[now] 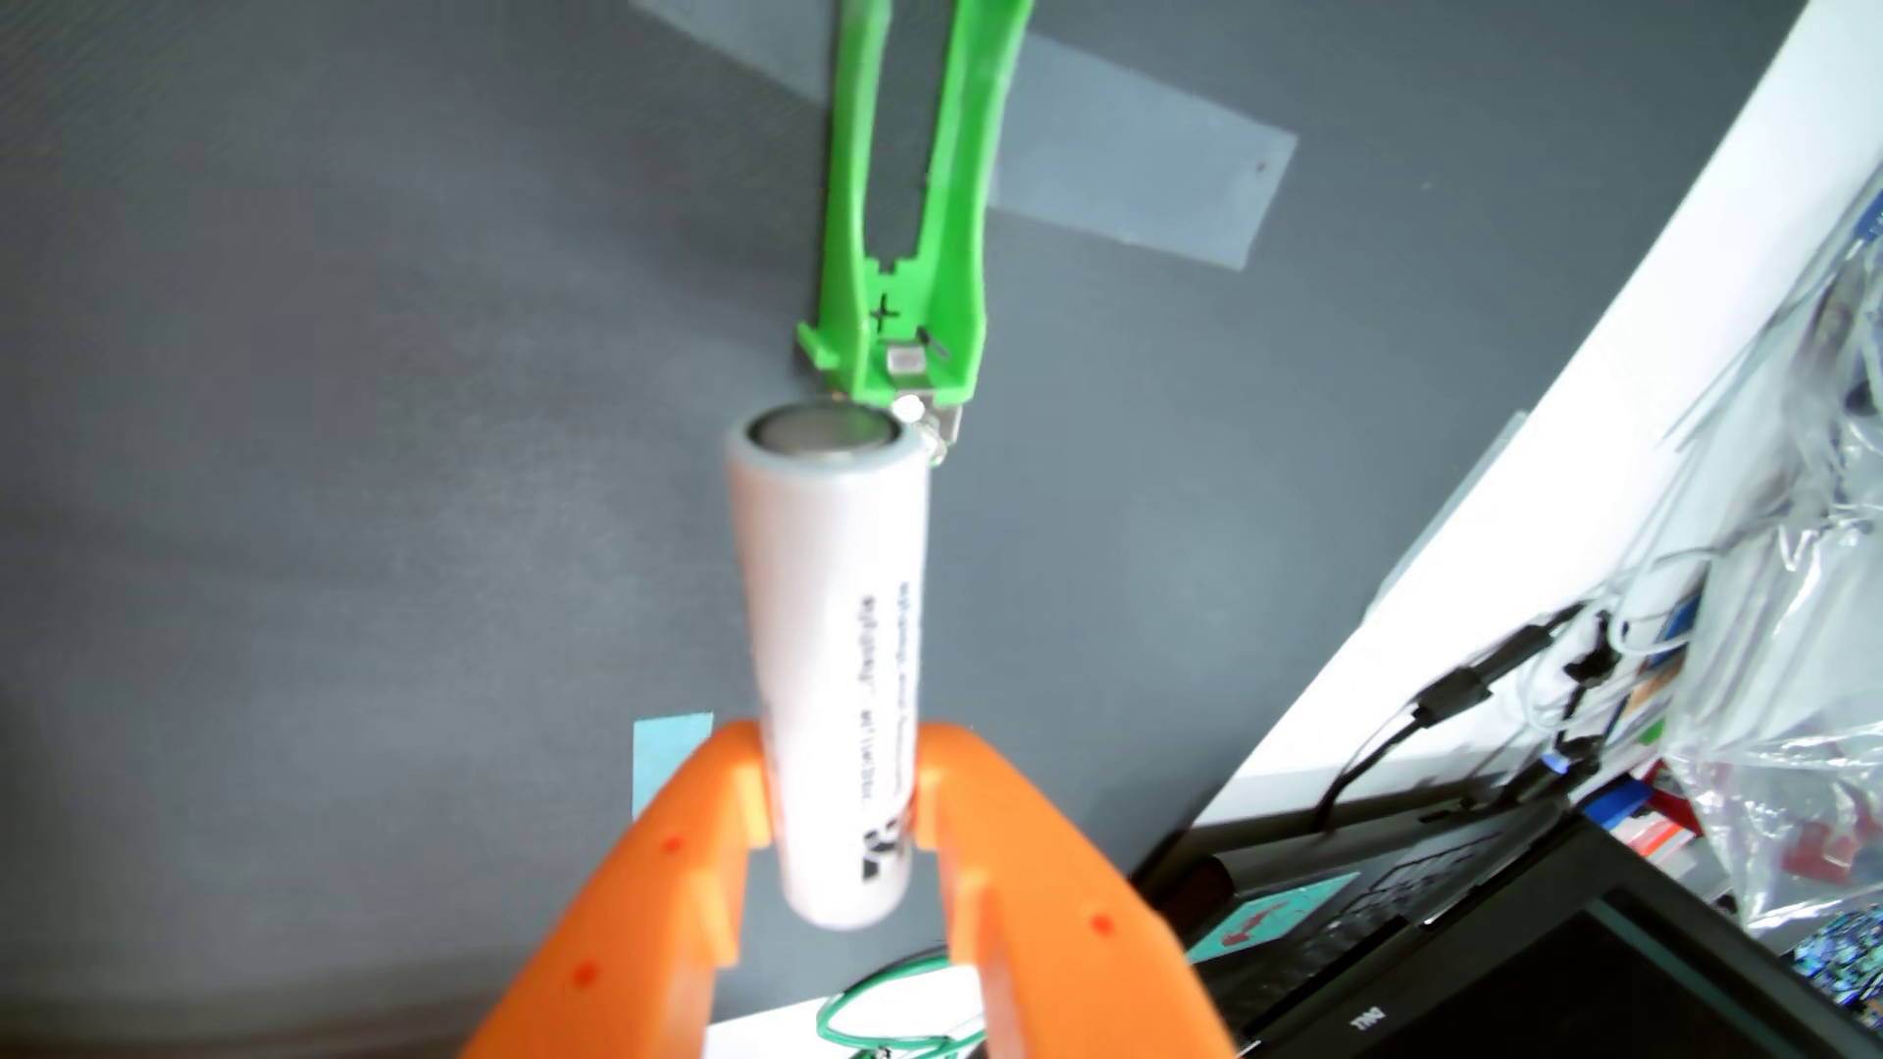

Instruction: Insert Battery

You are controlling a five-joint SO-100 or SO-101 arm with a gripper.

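In the wrist view my orange gripper (844, 789) comes in from the bottom edge and is shut on a white cylindrical battery (836, 611) with black print. I hold it near its lower end, lengthwise away from me. Its far metal end sits just short of the near end of a green battery holder (897, 255). The holder is taped to the grey mat, has a plus mark and a metal contact (905, 358) at that near end, and its open slot runs up out of the top of the view.
Grey tape (1141, 173) pins the holder to the grey mat (357, 407). A blue tape patch (667, 759) lies under my left finger. A white table edge, a black Dell laptop (1477, 947), cables and a clear plastic bag (1793, 570) crowd the right side. Green wire (866, 1008) lies at the bottom.
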